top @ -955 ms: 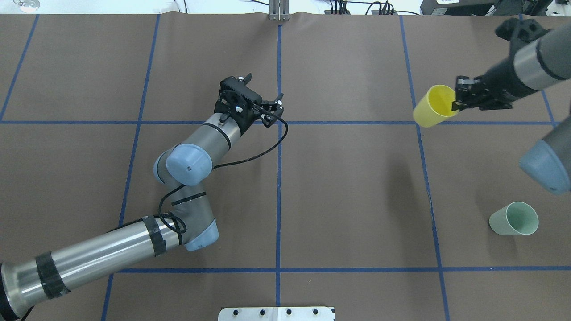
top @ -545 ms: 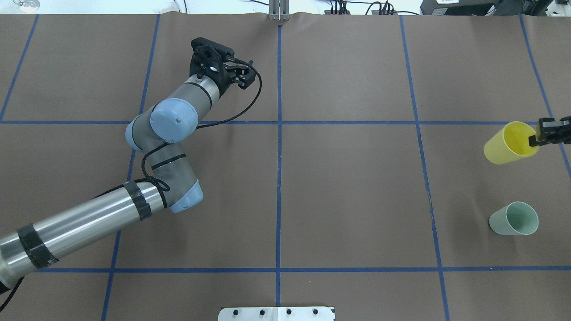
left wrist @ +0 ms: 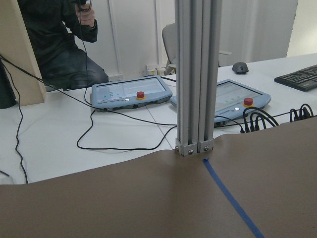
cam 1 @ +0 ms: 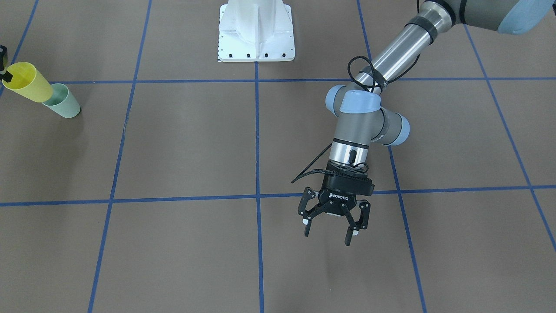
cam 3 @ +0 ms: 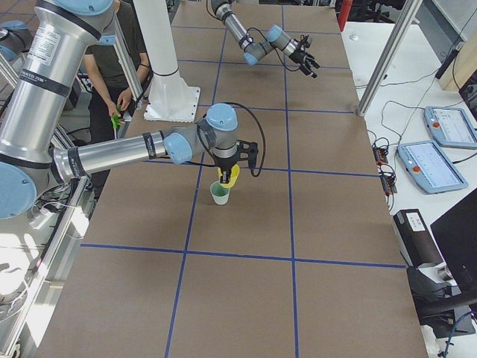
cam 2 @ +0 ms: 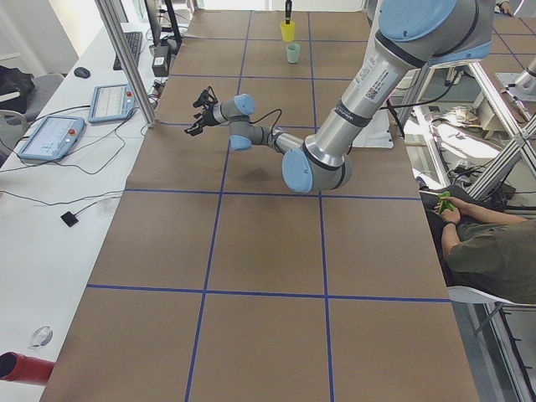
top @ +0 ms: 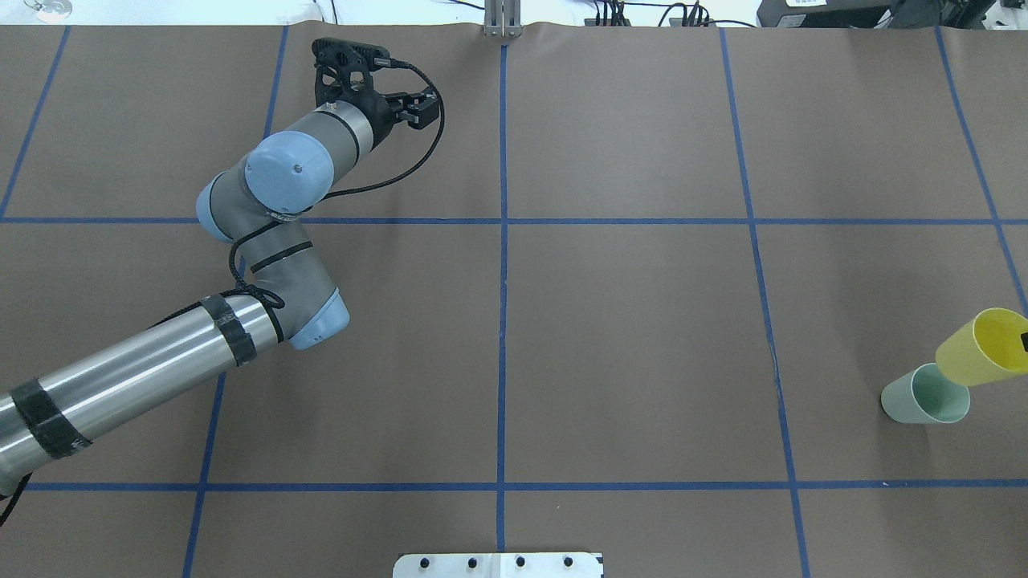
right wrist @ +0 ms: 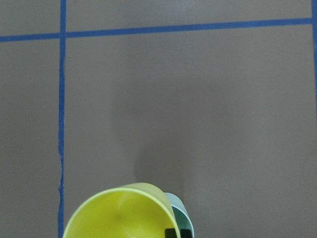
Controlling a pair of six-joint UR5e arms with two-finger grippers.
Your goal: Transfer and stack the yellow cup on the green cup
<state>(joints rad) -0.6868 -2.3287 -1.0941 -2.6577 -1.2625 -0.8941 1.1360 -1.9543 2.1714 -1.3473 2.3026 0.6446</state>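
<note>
At overhead right edge, yellow cup (top: pixel 976 353) hangs mouth-up, axis near vertical, over green cup (top: pixel 923 395). Right gripper (cam 1: pixel 5 76) clamps its rim; left gripper (cam 1: pixel 332 224) spread, empty.

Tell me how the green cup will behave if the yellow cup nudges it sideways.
The green cup looks thin, plastic and empty: probably light, and likely to slide on the table. Standing on its narrower base, it might tip if the yellow cup knocks its rim, then roll in a curve.
</note>
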